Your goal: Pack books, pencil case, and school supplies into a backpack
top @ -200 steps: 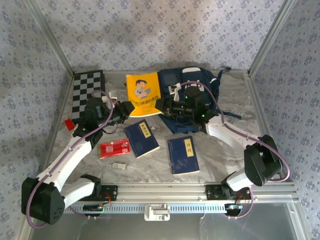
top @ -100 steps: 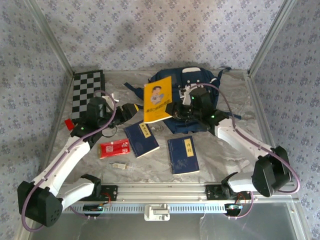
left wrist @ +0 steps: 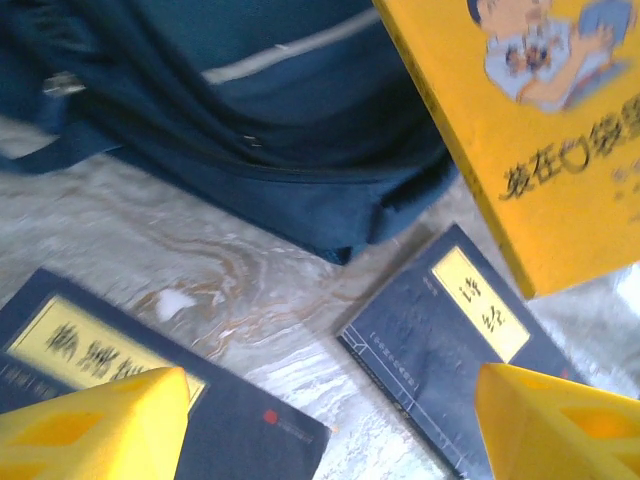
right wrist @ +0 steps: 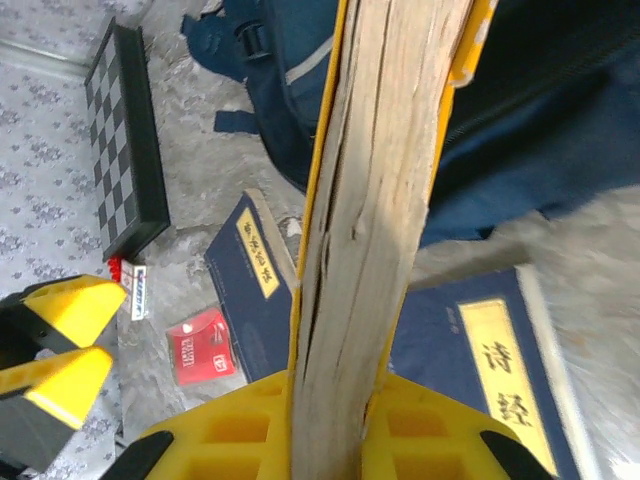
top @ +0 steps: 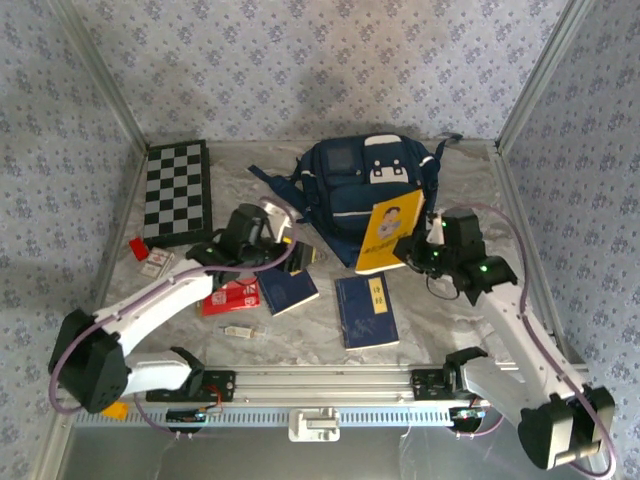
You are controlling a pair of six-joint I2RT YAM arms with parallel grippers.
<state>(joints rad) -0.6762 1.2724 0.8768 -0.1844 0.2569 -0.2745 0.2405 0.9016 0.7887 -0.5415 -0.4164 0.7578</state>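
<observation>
Marble table, papered walls. Far left: board. Near-left: pencil case and supply stick, by a blue book; left gripper hovers over that book, jaws spread, empty. Centre: 2nd blue book. Far centre: backpack. Then right gripper pinches yellow book by its edge, tilted, at backpack's near-right. Prob. best: left holds backpack mouth open, right feeds book in edge-first, slowly.
</observation>
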